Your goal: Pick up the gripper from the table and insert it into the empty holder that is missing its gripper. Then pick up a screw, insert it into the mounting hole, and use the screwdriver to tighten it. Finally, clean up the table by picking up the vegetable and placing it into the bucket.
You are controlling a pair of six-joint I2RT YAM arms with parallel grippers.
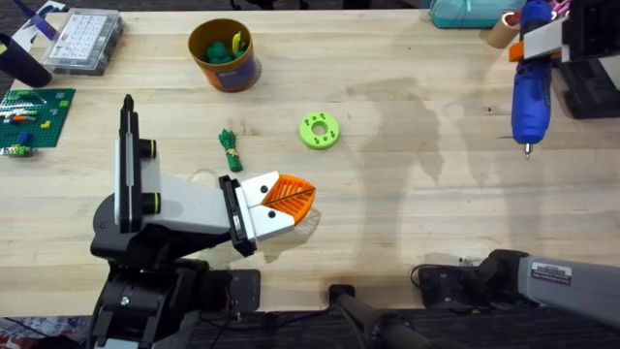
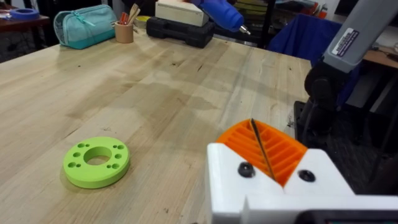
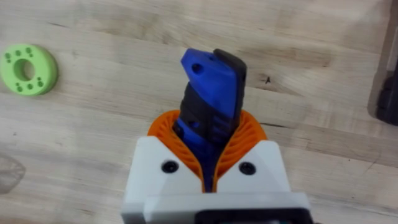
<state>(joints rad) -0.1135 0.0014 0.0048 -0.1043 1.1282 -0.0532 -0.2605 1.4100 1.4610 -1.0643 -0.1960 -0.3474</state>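
The left gripper (image 1: 291, 199), white with orange ribbed pads, is held low over the light wooden table (image 1: 407, 165), near its front edge; its two pads are pressed flat together with nothing between them, as is confirmed in the left wrist view (image 2: 264, 149). The right gripper (image 3: 211, 162) is clamped on the thick bright-blue cylindrical powered screwdriver (image 1: 531, 97), which is held at the far right of the table with its thin metal bit directed toward the near side; in the right wrist view the blue and black handle (image 3: 211, 93) is seen protruding between the orange pads. The small dark-green knobbly toy vegetable (image 1: 230, 148) is located on the table just beyond the left gripper. The lime-green flat ring with holes (image 1: 319, 130) lies to the right of the vegetable, apart from it. The small round orange-brown bucket (image 1: 232, 70) stands farther back, and green items are contained in it.
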